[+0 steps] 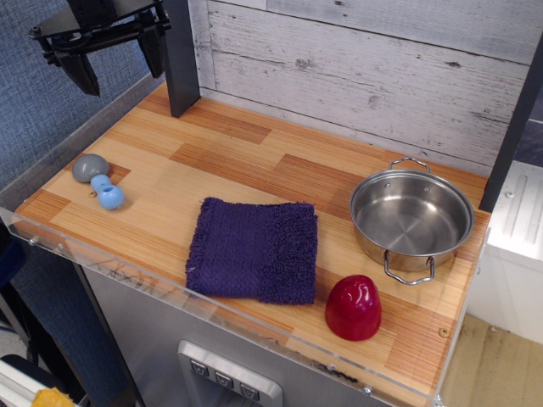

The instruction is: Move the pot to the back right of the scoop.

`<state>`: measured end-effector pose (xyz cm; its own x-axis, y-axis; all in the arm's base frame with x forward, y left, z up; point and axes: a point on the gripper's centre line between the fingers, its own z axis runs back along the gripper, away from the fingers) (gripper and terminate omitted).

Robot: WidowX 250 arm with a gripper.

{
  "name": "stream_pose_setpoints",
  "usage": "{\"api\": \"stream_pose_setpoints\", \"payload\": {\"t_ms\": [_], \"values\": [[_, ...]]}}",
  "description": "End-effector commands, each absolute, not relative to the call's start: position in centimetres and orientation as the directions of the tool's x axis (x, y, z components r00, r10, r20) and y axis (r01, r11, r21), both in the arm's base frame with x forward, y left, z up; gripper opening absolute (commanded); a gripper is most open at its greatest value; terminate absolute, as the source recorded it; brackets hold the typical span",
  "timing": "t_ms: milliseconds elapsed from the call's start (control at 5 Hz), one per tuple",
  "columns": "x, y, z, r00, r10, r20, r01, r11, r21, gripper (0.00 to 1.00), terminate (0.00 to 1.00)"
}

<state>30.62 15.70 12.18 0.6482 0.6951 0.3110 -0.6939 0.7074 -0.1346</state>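
Note:
The pot, a shallow shiny steel pan with two wire loop handles, sits on the wooden tabletop at the right, near the back. The scoop, with a grey rounded head and a light-blue knobby handle, lies at the far left of the table. My gripper hangs high above the table's back left corner, well above and behind the scoop and far from the pot. Its two black fingers are spread apart and hold nothing.
A folded purple cloth lies in the middle front. A red dome-shaped object stands in front of the pot near the front edge. A dark post stands at the back left, before a plank wall.

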Motion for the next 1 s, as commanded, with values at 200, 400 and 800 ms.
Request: {"api": "stream_pose_setpoints", "payload": {"t_ms": [200,400,800], "values": [[31.9,11.8,11.9,0.73,0.602,0.323,-0.608,0.788,-0.094,1.0,0.0],[32.5,7.6,12.5,0.776,0.531,0.34,-0.536,0.84,-0.089,1.0,0.0],[31.5,-0.4,11.7,0.916,0.27,0.297,-0.245,0.962,-0.118,1.0,0.0]]}}
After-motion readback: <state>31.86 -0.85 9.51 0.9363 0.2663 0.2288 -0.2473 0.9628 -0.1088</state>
